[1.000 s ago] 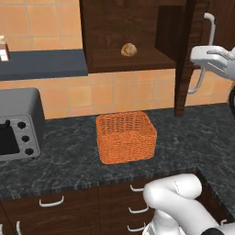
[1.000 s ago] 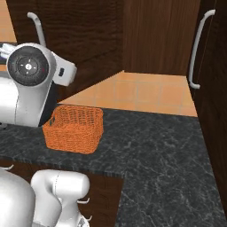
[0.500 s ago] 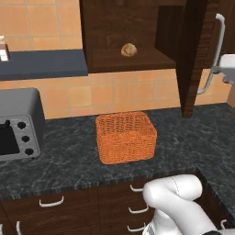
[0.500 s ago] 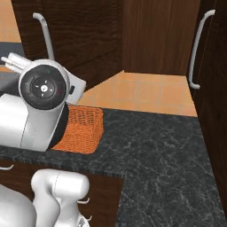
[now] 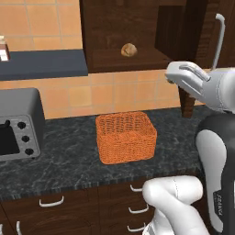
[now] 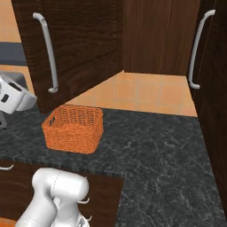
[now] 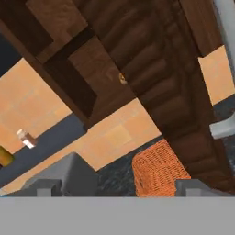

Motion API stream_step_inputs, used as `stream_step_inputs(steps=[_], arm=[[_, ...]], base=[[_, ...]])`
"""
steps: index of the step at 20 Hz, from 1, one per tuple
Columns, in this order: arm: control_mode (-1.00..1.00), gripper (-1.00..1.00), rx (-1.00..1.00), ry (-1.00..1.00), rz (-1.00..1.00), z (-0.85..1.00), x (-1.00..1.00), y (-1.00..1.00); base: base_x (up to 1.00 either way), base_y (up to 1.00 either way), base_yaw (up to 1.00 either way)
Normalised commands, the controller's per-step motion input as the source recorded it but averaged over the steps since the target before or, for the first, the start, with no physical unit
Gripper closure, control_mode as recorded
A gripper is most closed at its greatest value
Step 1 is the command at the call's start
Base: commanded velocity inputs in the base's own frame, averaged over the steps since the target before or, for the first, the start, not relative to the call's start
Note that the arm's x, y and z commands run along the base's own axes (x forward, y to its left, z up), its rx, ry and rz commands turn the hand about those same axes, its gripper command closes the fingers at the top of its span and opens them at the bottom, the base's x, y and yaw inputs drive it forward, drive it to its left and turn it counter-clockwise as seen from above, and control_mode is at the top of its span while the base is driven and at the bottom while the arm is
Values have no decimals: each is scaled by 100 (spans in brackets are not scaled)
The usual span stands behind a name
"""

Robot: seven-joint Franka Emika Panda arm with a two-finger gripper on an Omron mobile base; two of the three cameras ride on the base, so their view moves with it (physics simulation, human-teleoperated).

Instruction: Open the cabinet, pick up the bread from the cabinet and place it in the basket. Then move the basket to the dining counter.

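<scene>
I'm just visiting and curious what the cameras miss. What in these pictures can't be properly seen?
- The small tan-brown bread loaf on the dark brown wood cabinet shelf: too small for detail in the left base and hand views.
- The right base view: the open cabinet door hides the shelf.
- The orange woven wicker basket: the door's edge cuts it off in the hand view.
- The tool: its fingertips show only at the bottom edge of the hand view, but it is clearly open.

Dark brown wood-grain cabinet, tan bread, orange woven basket, black speckled countertop, silver toaster oven
</scene>
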Motion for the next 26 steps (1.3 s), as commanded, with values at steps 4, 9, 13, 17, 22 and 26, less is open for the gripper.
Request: stream_step_inputs(steps=[4,9,13,17,22,26], arm=[[-100,-100,13,9,-31,-22,100,78],[-100,-100,13,-23,-36,-3,99,56],[-100,-100,17,-53,-25,-2,62,1],[-100,-100,17,-51,-52,0,41,0],[-100,-100,20,-28,-74,0,17,0],[-100,-100,45,-12,-62,0,0,-18]], base=[[0,0,0],[0,0,0],[0,0,0],[0,0,0],[0,0,0],[0,0,0]])
